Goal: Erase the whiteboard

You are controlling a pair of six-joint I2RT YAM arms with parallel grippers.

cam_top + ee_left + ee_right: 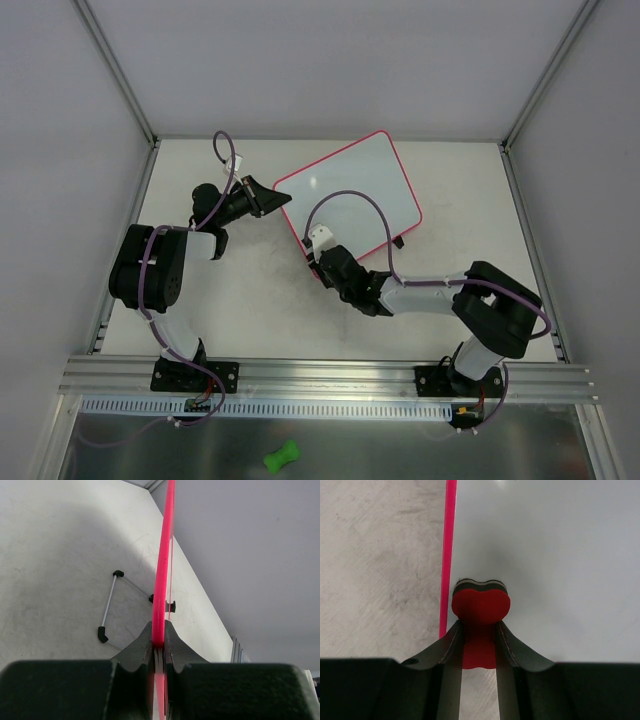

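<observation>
whiteboard (350, 190) is held up off the bench (250, 300) at its left edge, at centre-far, turned at an angle, with its pink frame (449, 555) all round it. the surface looks plain white in the top view and the right wrist view.

left claw (268, 198) is at the board's left edge, closed on the frame. the left wrist view has the board edge-on, with the pink rim pinched between both fingers. a wire stand (109, 605) with black feet shows under the board on that side, resting on the bench.

right claw (318, 245) is at the board's near-left edge, clamped on a red eraser (481, 605). the eraser's far end sticks out past the fingertips and sits on the white surface, just beside the frame. its dark felt layer shows at the tip. whether it presses on the board or only touches it, cannot tell.

a green bone-shaped thing (282, 457) lies on the metal strip in front of the rail (330, 378), well apart from the board, between the two arm bases.
</observation>
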